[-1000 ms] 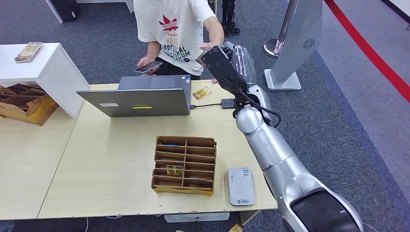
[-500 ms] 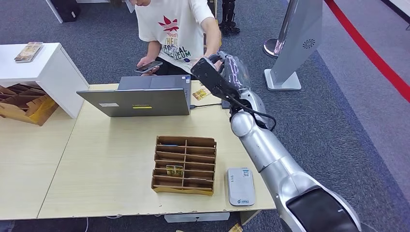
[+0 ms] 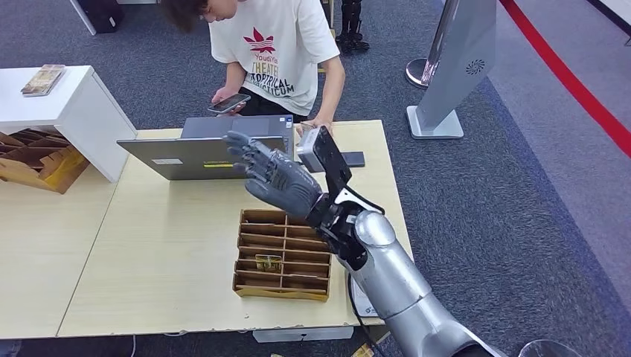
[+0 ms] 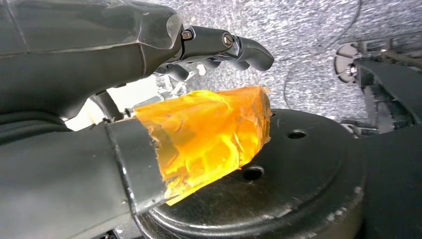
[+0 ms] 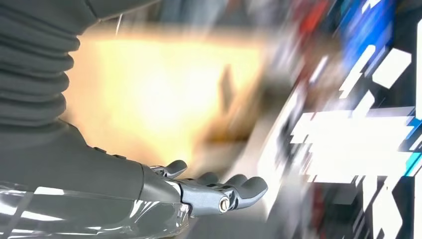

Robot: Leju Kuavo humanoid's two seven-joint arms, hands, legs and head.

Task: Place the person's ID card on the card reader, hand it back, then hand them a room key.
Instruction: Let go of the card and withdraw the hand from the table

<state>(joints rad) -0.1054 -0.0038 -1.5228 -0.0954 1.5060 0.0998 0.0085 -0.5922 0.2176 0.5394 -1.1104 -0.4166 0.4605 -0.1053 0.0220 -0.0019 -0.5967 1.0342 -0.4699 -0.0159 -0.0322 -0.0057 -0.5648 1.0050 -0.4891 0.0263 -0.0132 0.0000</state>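
Head view, with both wrist views. The right hand [image 3: 279,178] is moving above the table [image 3: 149,253], between the laptop [image 3: 208,156] and the cardboard organiser [image 3: 245,277], its fingers [image 3: 242,145] spread wide and reaching toward 10 o'clock. It is grasping nothing and touching nothing. The right wrist view, heavily blurred, agrees: the right hand [image 5: 209,191] is lying flat and released, with no card against it. The room key [image 3: 268,262], a small gold card, is sitting in a middle slot near the front of the organiser, at about 6 o'clock from the fingertips and below the palm, well apart from the hand. Its long axis is running 9 to 3 o'clock, along the slot. The right hand is far nearer to it. The left hand [image 4: 164,59] is hanging low beside the robot's body, fingers loosely apart over an orange-wrapped thumb [image 4: 209,134], holding nothing. The ID card cannot be found in these views; the person's hand [image 3: 316,125] is resting on the far table edge at 12 o'clock, and whether it is covering the card cannot be told. Judged from the empty hand, the right hand is drawing back from the person, and the key pick-up is the next step: the fingers will need to turn down toward 6 o'clock and pinch the card across its short axis.
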